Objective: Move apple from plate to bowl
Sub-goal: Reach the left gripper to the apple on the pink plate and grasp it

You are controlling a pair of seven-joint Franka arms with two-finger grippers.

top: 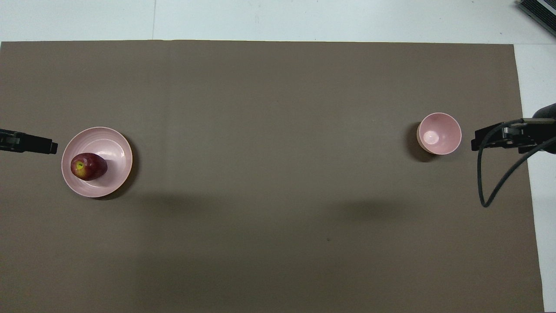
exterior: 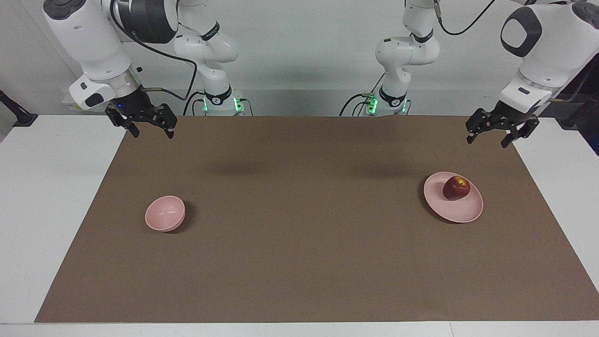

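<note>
Big white table with a brown paper mat over most of it. Left arm's black two-finger gripper is up in the air over the mat's edge at the left arm's end, not over the plate; fingers spread wide, holding nothing. Right arm's black gripper waits over the mat's edge at the right arm's end, fingers also wide apart, empty.

Flat pale pink round plate sits on the mat toward the left arm's end. Small deep pale pink bowl sits toward the right arm's end, well apart from the plate, empty. Small dark red apple with a yellow patch up top lies on the plate, off centre, on the part nearer the robots.

Step looks like the approach: nothing grasped yet, the apple untouched. Next move probably calls for the left gripper to get over the apple, drop with fingers either side, and close gently; being round, it may roll.
</note>
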